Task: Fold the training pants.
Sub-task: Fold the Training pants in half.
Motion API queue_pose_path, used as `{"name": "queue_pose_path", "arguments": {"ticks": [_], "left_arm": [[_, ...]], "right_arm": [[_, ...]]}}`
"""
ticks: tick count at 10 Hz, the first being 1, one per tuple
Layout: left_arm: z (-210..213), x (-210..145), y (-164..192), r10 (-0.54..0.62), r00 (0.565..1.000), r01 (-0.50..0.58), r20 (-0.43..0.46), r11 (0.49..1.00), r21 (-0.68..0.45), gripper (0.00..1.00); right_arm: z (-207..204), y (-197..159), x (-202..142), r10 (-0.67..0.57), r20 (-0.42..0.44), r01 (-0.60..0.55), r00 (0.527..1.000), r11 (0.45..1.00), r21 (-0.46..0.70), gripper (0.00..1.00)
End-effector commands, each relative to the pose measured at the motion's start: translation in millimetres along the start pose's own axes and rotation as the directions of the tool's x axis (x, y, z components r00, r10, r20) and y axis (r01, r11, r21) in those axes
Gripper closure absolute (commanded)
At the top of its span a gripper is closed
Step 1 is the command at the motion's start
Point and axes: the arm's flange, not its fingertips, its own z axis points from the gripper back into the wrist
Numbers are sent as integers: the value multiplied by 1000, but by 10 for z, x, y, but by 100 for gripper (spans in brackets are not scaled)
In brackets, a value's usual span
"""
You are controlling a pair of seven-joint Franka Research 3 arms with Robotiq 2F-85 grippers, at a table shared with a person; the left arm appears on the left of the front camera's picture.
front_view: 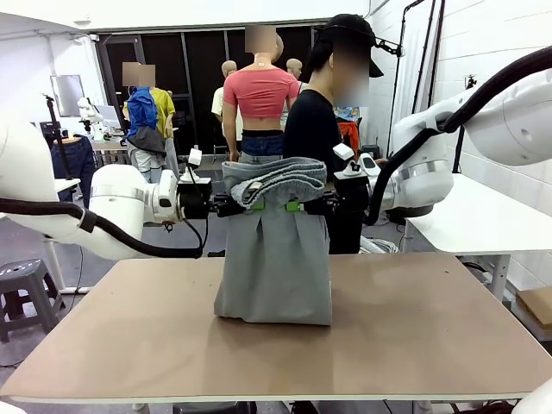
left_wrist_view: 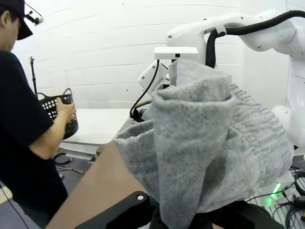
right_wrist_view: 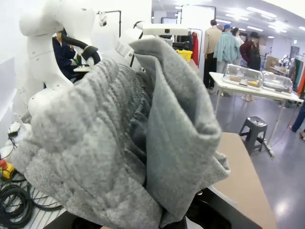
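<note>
**Pants held up over the table by both grippers**

The table [front_view: 414, 345], a bare brown board, lies nearest the front camera, its near edge running along the bottom of the picture. Above its middle hang the pants [front_view: 274, 250], light grey, held up at the waistband end by both arms. The gathered waistband bunches between the two grippers, and the rest of the cloth drops straight down as one wide panel whose lower hem rests on the table, slightly crumpled where it meets the board.

The left gripper [front_view: 250, 205] comes in from the left and is pinched on the pants at the left side of the waistband; a green pad shows at the cloth. The right gripper [front_view: 297, 206] comes in from the right and is pinched on the pants at the right side of the waistband, also with a green pad showing. The two grippers are level and near each other, with the bunched waistband between them.

In the left wrist view the pants [left_wrist_view: 200, 143] fold over the fingers in thick grey folds, hiding the tips. In the right wrist view the pants [right_wrist_view: 124, 143] do the same.

A person [front_view: 323, 129] in a black shirt stands just behind the pants at the far side, and in the left wrist view has a hand [left_wrist_view: 65, 110] on a black basket [left_wrist_view: 55, 102].
</note>
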Motion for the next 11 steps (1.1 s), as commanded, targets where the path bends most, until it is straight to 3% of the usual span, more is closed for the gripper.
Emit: {"name": "queue_pose_path", "arguments": {"ticks": [1, 4, 7, 9, 11], "left_arm": [[-52, 355, 319, -32, 999, 32, -2, 999, 22, 100], [-26, 868, 702, -110, 994, 110, -10, 987, 117, 100], [-3, 1121, 977, -196, 981, 189, 14, 962, 197, 100], [24, 1212, 1191, -222, 974, 208, 37, 953, 219, 100], [52, 1145, 1391, -187, 982, 181, 7, 959, 217, 100]], "right_arm": [[-45, -363, 211, 20, -59, -21, 998, 1000, -23, 100], [-11, -920, 674, 80, -89, -84, 993, 995, -48, 100], [0, -1301, 1051, 163, -79, -170, 983, 982, -86, 100], [17, -1491, 1163, 206, -85, -216, 975, 968, -126, 100], [18, -1508, 1049, 215, -96, -226, 972, 965, -130, 100]]}}
